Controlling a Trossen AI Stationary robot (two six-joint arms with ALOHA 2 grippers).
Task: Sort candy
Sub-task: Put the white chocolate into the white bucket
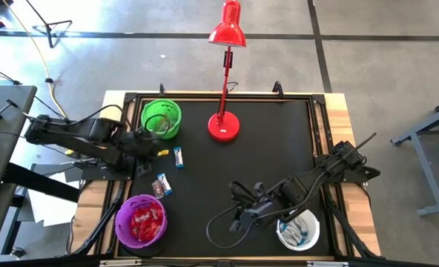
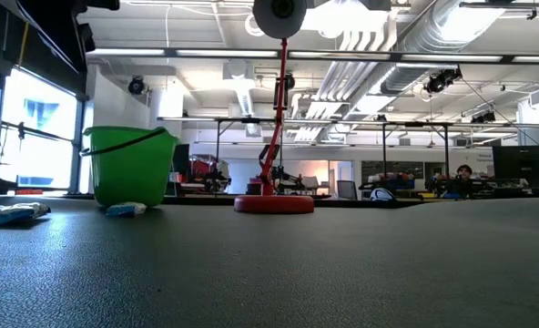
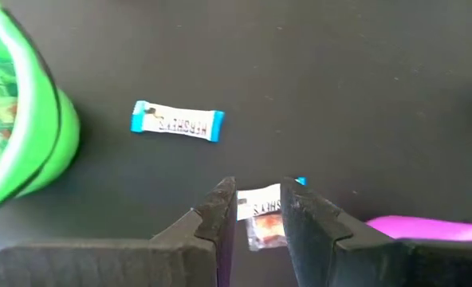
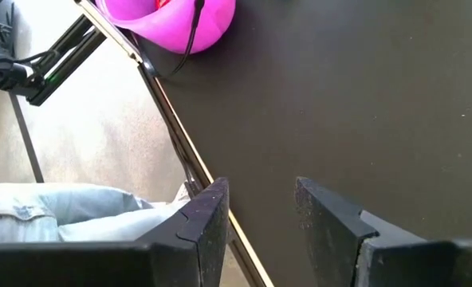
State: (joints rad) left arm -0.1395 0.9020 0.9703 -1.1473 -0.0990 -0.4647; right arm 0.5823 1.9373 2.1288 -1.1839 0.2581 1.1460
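A: My left claw (image 1: 147, 141) hangs beside the green bowl (image 1: 161, 119), jaws narrowly parted, holding nothing. My right claw (image 1: 239, 215) waits near the white bowl (image 1: 299, 231), jaws also apart and empty.

B: Which way is the candy, seen from above?

A: A blue-and-white bar (image 1: 179, 156) lies at about four o'clock from my left claw, long axis running twelve to six. A small cluster (image 1: 161, 185) sits at about five o'clock, above the purple bowl (image 1: 140, 221). My left arm is much nearer.

B: The low view?

A: Two loose spots of candy, my left claw partly visible at the upper left.

B: Left wrist?

A: One bar (image 3: 177, 122) apart, two pieces (image 3: 264, 217) just past my fingertips (image 3: 222, 209).

B: Right wrist?

A: Only bare mat and the table's edge frame between my fingers (image 4: 208, 215).
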